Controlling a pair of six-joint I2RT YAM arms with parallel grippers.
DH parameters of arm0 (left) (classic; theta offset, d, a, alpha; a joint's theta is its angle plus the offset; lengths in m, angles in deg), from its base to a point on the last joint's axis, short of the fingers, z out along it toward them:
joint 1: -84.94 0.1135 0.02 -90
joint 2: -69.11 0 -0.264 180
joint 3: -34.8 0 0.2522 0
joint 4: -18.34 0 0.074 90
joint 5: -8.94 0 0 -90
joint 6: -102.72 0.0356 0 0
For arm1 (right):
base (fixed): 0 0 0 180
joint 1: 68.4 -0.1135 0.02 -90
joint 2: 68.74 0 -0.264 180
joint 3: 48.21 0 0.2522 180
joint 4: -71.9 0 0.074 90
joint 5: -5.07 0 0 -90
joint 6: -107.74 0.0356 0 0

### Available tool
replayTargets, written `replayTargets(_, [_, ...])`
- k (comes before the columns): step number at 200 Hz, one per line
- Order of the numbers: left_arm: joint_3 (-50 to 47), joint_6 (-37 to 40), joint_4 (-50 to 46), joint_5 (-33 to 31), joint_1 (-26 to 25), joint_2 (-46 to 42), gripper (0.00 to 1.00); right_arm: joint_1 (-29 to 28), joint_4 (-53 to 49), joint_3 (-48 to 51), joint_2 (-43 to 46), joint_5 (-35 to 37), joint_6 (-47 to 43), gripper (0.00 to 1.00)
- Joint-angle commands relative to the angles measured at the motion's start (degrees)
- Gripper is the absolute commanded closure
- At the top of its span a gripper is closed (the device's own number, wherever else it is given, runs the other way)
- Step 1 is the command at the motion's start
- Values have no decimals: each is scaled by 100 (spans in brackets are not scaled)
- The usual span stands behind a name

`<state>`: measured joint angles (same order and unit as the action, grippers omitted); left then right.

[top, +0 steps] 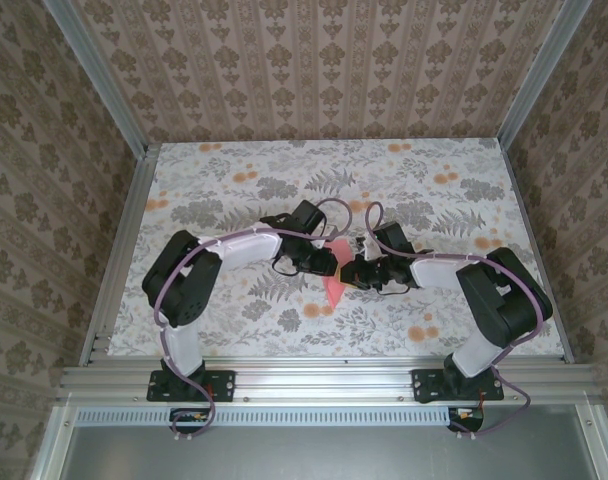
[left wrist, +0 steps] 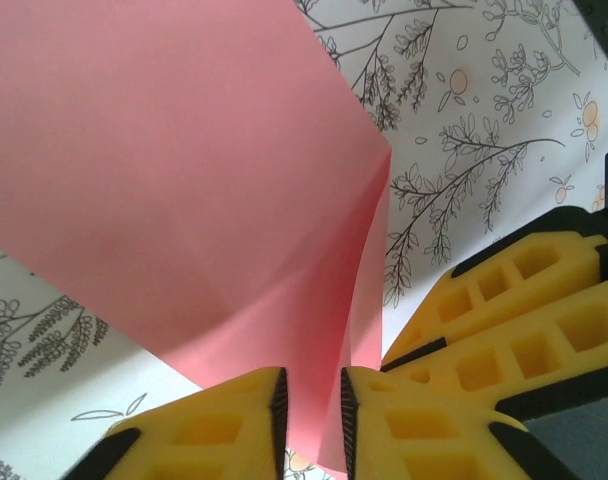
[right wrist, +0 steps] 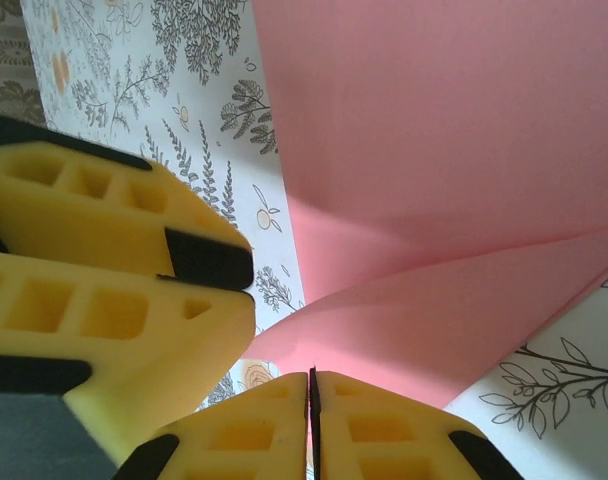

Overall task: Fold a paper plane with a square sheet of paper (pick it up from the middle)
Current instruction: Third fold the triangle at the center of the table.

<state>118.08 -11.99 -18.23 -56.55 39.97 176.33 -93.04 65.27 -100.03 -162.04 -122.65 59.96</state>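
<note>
Near the middle of the flower-printed surface (top: 434, 170), the two arms were seen bent inward until their grippers almost met. The salmon-pink sheet of paper (left wrist: 184, 180) was between them, raised off the surface rather than lying flat. From above, a small pink corner of it could be made out just below and between the two grippers.

The left gripper (left wrist: 312, 390) was nearly closed, with only a narrow slot left between its yellow fingers (left wrist: 234, 425). A doubled part of the sheet lay loose in that slot. Above the fingers the paper was spread wide, with a sharp crease running down its right side to a pointed corner. Faint fold lines were marked across its face.

The right gripper (right wrist: 311, 385) was almost shut, only a thin dark line being left between its jaws. The lower edge of the sheet was met by its tips and appeared to be nipped there. From that point the paper was opened upward in two layers, one curving to the right.

In each wrist view the other gripper's yellow fingers were seen just beside the paper.
</note>
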Motion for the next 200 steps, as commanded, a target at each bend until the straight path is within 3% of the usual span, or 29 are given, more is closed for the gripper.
replayTargets(1, [149, 254, -235, 151, -17, 97, 85, -32, 93, 53, 40, 106, 58, 88])
replayTargets(47, [194, 401, -369, 25, -20, 168, 91, -32, 95, 97, 55, 111, 89, 88])
replayTargets(150, [65, 130, -345, -388, -9, -630, 71, -76, 553, 87, -320, 264, 384, 92])
replayTargets(184, [-118, 3, -284, -339, -66, -937, 72, -76, 684, 137, -290, 400, 506, 92])
replayTargets(200, [-131, 17, -280, -251, -114, -910, 77, -76, 690, 162, -269, 468, 535, 92])
